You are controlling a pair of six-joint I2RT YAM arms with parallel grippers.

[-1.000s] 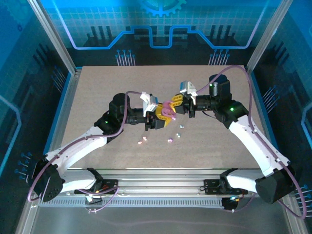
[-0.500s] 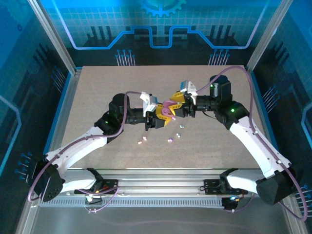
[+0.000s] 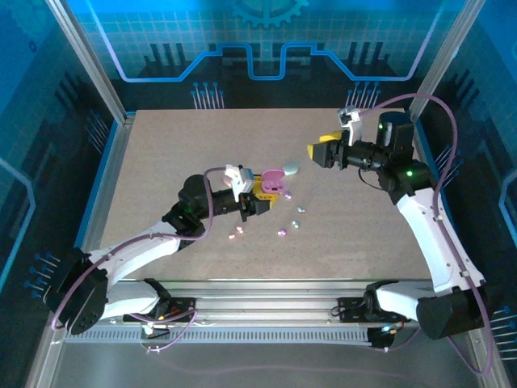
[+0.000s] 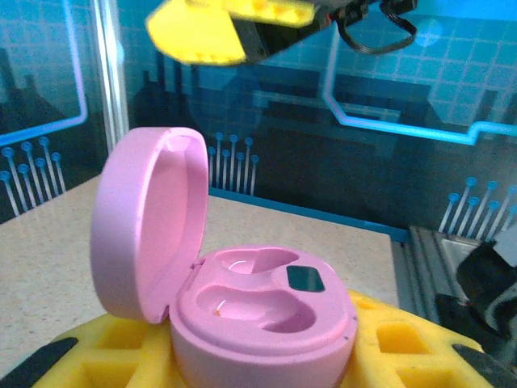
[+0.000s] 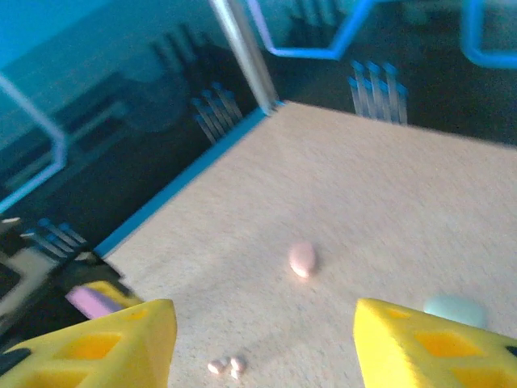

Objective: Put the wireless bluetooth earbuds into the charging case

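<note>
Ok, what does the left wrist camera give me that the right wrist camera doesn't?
Left wrist: the inside of the open pink case, lid up, both wells empty, gripped between the left arm's yellow jaws. Right wrist: a pale pink oval, a mint case and two tiny pale earbuds lying on the table. Shared: the pink case, just a far-left blur from the right wrist.

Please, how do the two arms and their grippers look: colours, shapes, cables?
The left arm and right arm have white shells on long links, black joints, and a purple cable looping along each. The left gripper and right gripper have blocky yellow fingers with square recesses.
</note>
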